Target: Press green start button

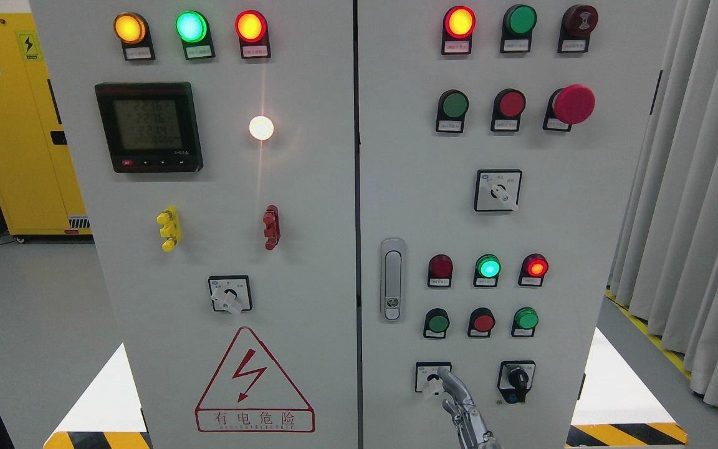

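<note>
Grey cabinet doors fill the view. Nearest, a hand (452,390) rises at the bottom edge, one finger extended, other fingers unclear, touching the white selector switch (432,378). Just above that switch sits a green button (438,323), the likely target: rigid, fixed, needing a square push. A red button (483,322) adjoins it closely.

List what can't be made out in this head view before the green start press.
1. The button labels: too small to read, so the start one can't be identified.
2. The right hand: mostly cut off by the bottom edge; pose unclear.
3. The selector switch: partly covered by the right hand; contact unclear.
4. The meter display: digits blurred.
5. The left hand: out of frame.
</note>
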{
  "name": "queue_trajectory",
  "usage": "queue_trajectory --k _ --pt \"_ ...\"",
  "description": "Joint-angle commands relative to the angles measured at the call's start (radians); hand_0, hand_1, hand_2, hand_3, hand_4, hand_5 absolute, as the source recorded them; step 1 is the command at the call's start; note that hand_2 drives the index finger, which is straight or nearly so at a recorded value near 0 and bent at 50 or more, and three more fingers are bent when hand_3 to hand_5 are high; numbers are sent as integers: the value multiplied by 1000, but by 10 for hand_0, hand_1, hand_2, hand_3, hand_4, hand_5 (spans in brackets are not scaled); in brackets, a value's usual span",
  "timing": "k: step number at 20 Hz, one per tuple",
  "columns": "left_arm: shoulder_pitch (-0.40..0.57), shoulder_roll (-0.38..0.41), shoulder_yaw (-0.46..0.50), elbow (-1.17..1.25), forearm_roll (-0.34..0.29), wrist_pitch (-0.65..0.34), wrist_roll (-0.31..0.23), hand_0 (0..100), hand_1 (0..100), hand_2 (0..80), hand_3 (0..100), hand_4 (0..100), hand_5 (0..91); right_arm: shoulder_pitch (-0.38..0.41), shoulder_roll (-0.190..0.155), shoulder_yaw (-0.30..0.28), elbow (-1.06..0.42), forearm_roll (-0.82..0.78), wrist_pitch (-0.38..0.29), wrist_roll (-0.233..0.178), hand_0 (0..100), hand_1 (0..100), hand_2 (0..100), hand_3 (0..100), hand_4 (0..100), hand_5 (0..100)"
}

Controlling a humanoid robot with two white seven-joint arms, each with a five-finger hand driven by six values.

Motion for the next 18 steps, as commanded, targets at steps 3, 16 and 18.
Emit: queue_trajectory --k 3,16,18 --pt "0 -1 0 0 0 0 -1 120 556 0 0 0 0 7 0 -1 1 0 -1 -1 351 637 0 0 0 0" --pt "0 -1 -1 0 0 0 1 120 556 0 0 0 0 19 -2 1 18 -3 0 -1 356 629 0 0 0 0" --pt "0 0 0 0 0 0 -1 120 556 0 0 0 0 13 -3 -2 27 -2 2 -2 357 628 0 0 0 0"
